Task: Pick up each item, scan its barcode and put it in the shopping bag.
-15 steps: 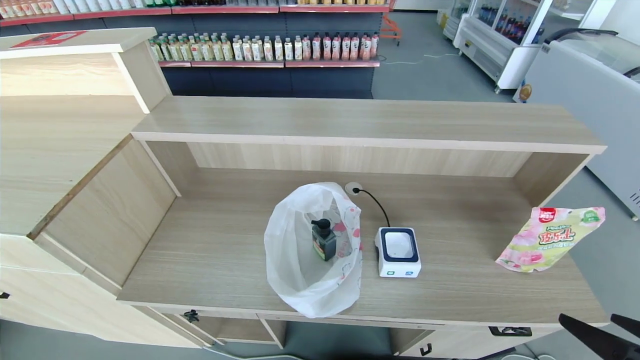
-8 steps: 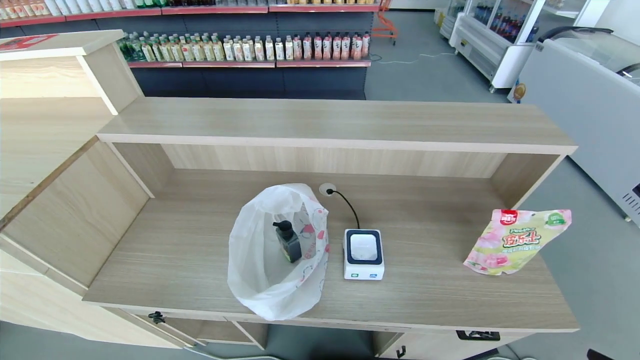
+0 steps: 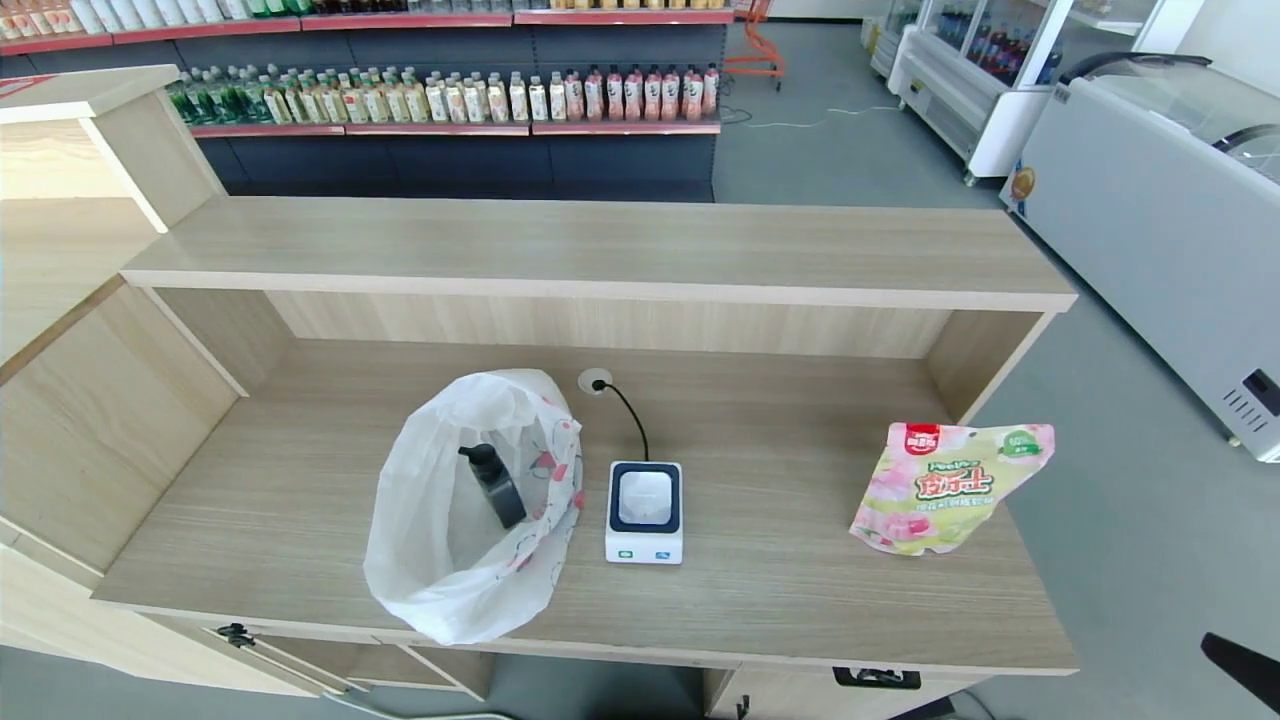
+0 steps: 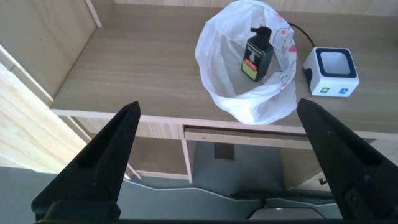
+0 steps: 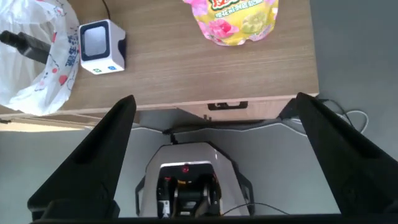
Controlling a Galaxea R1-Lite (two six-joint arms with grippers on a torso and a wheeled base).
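A white shopping bag [image 3: 440, 560] stands open on the wooden counter [image 3: 780, 580], left of centre. A dark pump bottle [image 3: 495, 487] leans inside it. Just right of the bag sits the white barcode scanner [image 3: 645, 500], window up, with its black cable running to a hole at the back. A pink and green pouch [image 3: 945, 485] lies flat near the counter's right end. My left gripper [image 4: 219, 104] hangs open in front of the counter below the bag [image 4: 249, 93], holding nothing. My right gripper [image 5: 216, 98] is open before the front edge, between the scanner [image 5: 99, 46] and the pouch [image 5: 239, 18].
A raised shelf [image 3: 600, 250] runs along the counter's back, with side walls at both ends. A taller wooden unit [image 3: 60, 150] stands to the left. Bottle shelves [image 3: 450, 100] and white freezers [image 3: 1150, 200] lie beyond. Bare counter lies between scanner and pouch.
The whole head picture has slid left, so the camera has moved sideways to the right. Bag, bottle, scanner and pouch keep their places on the counter.
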